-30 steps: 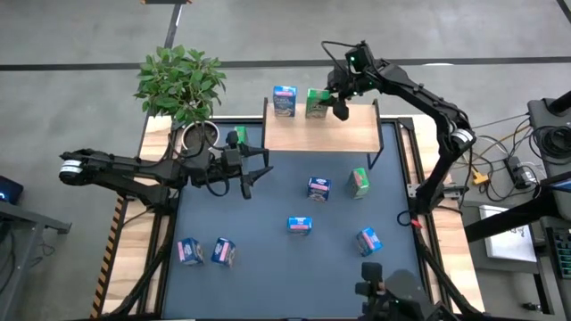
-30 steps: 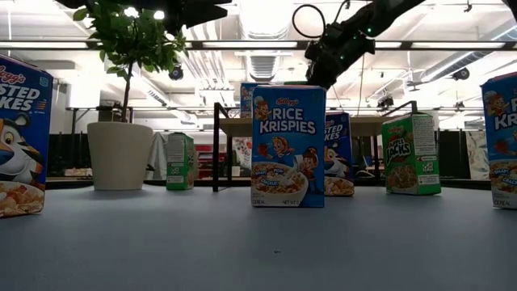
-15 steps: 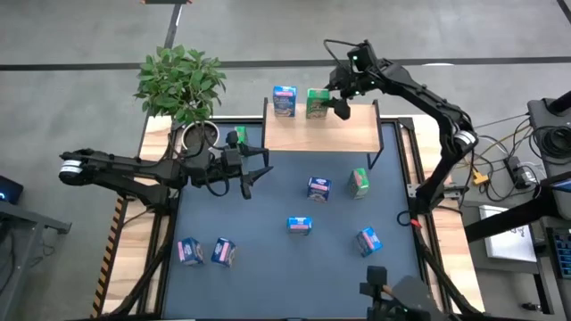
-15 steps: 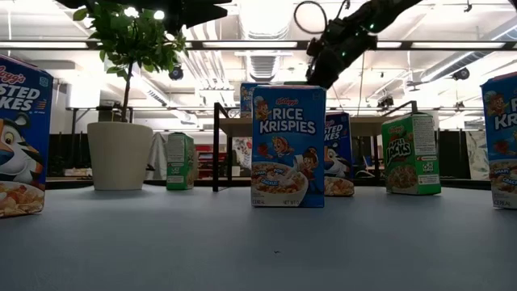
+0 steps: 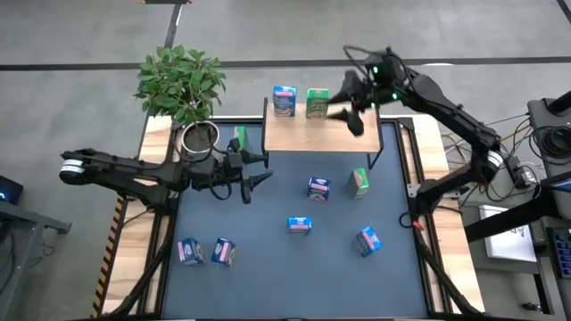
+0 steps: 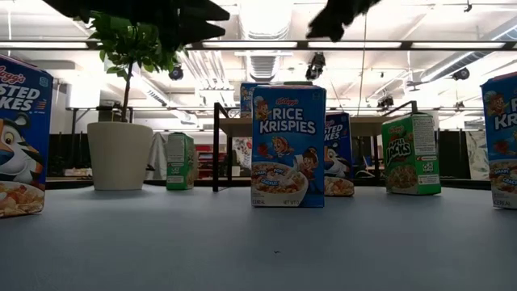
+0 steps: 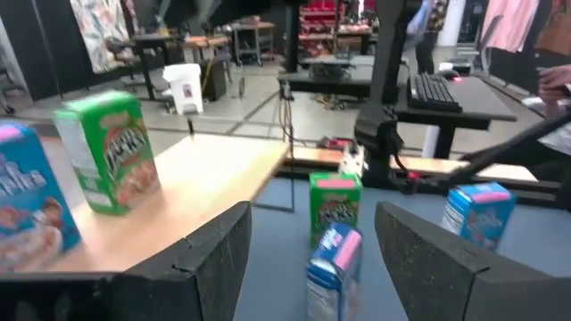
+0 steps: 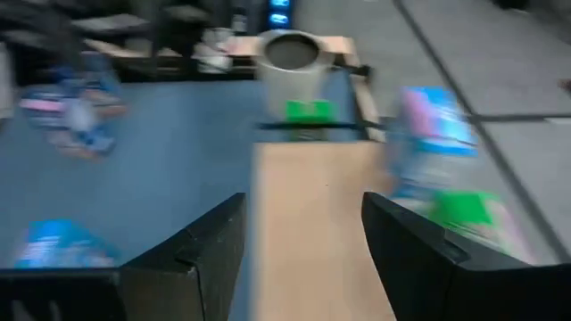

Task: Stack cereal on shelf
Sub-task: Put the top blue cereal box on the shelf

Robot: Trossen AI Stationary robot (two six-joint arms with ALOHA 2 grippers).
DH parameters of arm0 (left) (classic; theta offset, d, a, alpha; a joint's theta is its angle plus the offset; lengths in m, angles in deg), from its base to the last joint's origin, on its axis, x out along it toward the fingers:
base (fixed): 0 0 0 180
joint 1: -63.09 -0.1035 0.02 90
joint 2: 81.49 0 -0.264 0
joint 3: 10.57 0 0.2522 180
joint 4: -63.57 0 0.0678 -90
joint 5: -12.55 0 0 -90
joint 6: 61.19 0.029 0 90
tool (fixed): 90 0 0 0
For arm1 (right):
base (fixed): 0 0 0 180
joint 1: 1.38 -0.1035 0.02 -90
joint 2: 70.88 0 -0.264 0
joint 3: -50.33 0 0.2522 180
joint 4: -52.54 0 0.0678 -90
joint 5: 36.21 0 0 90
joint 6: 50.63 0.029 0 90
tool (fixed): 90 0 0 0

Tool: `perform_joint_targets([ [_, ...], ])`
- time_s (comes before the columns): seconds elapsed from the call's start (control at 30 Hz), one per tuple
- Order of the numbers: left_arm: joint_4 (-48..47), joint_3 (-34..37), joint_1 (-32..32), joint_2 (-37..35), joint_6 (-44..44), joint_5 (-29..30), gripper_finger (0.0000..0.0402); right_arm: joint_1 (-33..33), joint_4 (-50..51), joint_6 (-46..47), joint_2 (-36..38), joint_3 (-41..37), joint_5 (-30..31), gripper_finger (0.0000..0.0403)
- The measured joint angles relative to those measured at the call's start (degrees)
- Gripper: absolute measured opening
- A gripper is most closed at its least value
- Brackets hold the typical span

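The light-wood shelf (image 5: 326, 134) stands at the mat's far edge with a blue cereal box (image 5: 285, 101) and a green cereal box (image 5: 317, 102) upright on its far part. My right gripper (image 5: 346, 118) hovers open and empty over the shelf, just right of the green box; its wrist view shows the plank (image 8: 312, 223) between its fingers. My left gripper (image 5: 255, 171) is open and empty above the mat, left of the shelf. Several more boxes stand on the blue mat, among them a dark blue one (image 5: 318, 188) and a green one (image 5: 359, 182).
A potted plant (image 5: 183, 89) stands at the far left, with a green box (image 5: 238, 137) beside it. Light blue boxes stand mid-mat (image 5: 300, 226) and near right (image 5: 368, 241); two more boxes (image 5: 205, 252) stand near left. Bare mat lies between these.
My right gripper has drawn back from the green box on the shelf, going up and toward the table's right edge. The green box has stayed upright on the shelf beside the blue one.
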Motion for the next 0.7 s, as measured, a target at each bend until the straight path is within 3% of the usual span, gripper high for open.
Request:
perform_joint_targets([
  [0.27, 0.0, 2.2, 3.0, 0.1, -1.5, -0.1, 0.0223, -16.0, 2.6, 7.1, 6.5, -5.8, 2.8, 0.0185],
  [0.7, 0.0, 2.6, 4.7, 0.1, -1.7, -0.1, 0.0223, -38.9, -1.9, 25.5, 14.0, -29.0, 32.1, 0.0146],
])
